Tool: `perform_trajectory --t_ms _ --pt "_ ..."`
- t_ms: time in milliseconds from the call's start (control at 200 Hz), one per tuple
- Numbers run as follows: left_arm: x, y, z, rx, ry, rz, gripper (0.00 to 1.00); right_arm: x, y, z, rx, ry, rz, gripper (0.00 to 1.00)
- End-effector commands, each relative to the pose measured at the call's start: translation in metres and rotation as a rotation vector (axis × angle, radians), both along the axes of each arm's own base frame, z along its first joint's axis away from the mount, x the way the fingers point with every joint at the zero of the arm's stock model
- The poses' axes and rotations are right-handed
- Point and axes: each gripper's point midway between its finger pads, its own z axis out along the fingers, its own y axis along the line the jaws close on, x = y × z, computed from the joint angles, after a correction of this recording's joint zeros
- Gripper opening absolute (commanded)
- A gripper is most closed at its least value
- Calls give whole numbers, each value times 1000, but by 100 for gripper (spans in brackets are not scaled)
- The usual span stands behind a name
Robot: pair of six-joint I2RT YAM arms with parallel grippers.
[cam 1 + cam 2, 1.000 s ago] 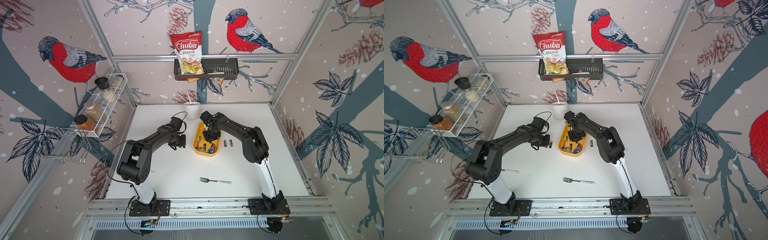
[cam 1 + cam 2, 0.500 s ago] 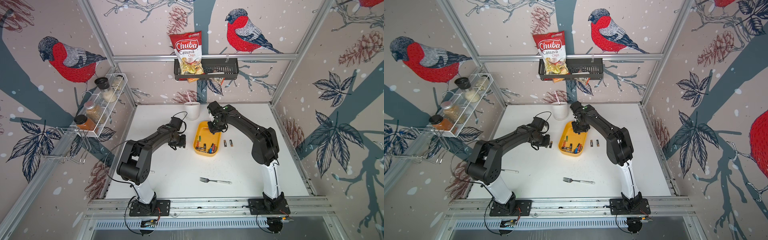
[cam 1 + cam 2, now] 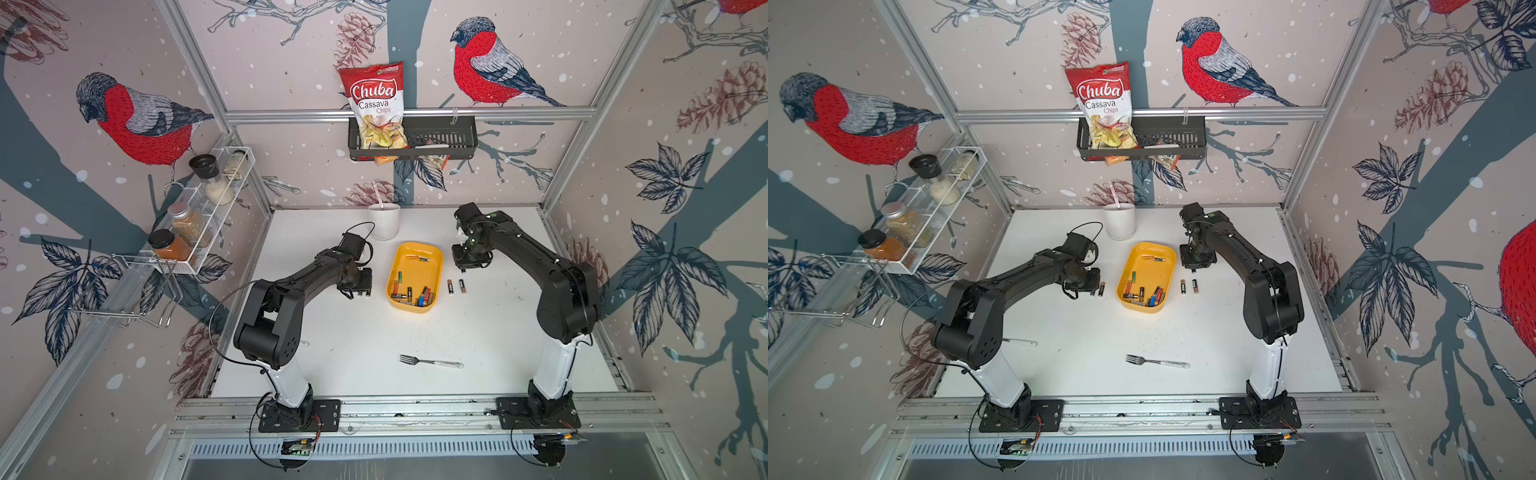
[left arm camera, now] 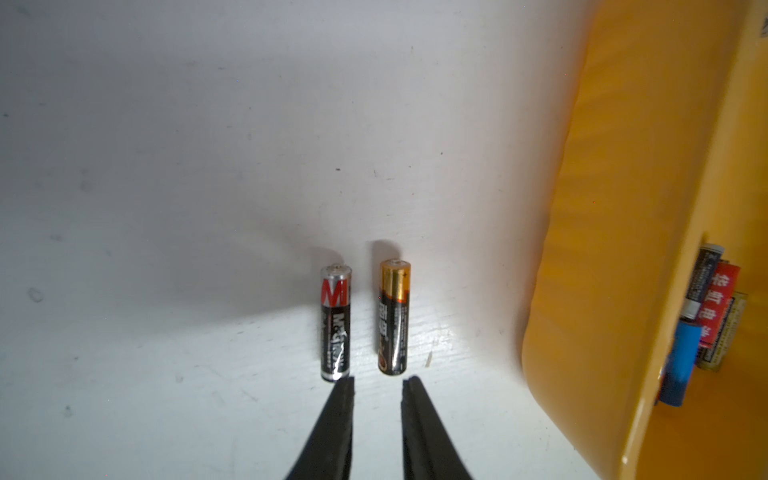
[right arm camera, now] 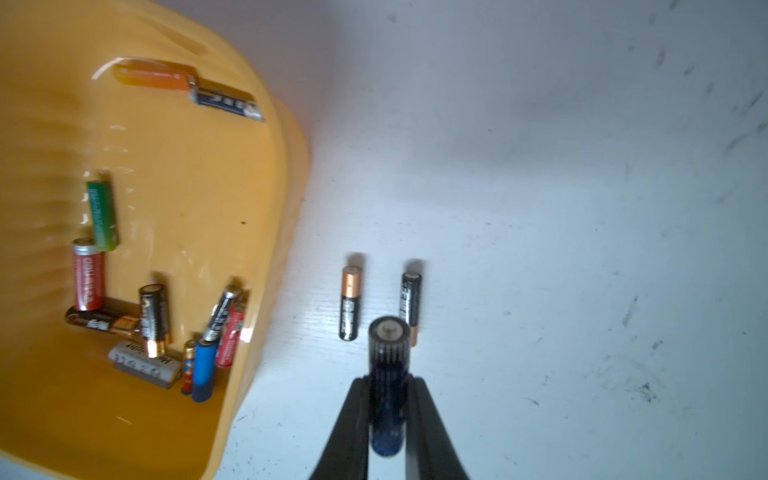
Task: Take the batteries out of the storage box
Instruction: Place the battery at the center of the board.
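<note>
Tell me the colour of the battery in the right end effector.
Dark blue battery, best in right wrist view.

In both top views the red chip bag (image 3: 376, 104) (image 3: 1102, 104) reads "Chuba Cassava Chips".

In the left wrist view, a black-and-silver battery (image 4: 335, 328) on the worktop (image 4: 166, 166) bears a large red "M"; the word below it is unclear. The gold-and-black battery (image 4: 393, 318) beside it shows a small "+" at its gold end. A red battery (image 4: 717, 309) in the yellow storage box (image 4: 602, 249) carries white Chinese characters, 华虹电.

Battery lettering in the right wrist view is too blurred to read.
</note>
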Motion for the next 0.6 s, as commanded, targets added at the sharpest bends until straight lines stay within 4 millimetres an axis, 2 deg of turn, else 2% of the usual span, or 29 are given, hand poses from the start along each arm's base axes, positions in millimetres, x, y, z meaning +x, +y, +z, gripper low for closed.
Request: perform_trajectory --t_ms 0,150,595 --pt "0 -2 1 -4 3 -5 26 0 -17 -8 -21 -15 -7 16" --pt "1 -2 2 -3 4 -5 26 -4 -28 -28 -33 9 -23 16" --pt "-2 0 1 5 8 -6 26 -2 -31 -68 -50 50 -19 16"
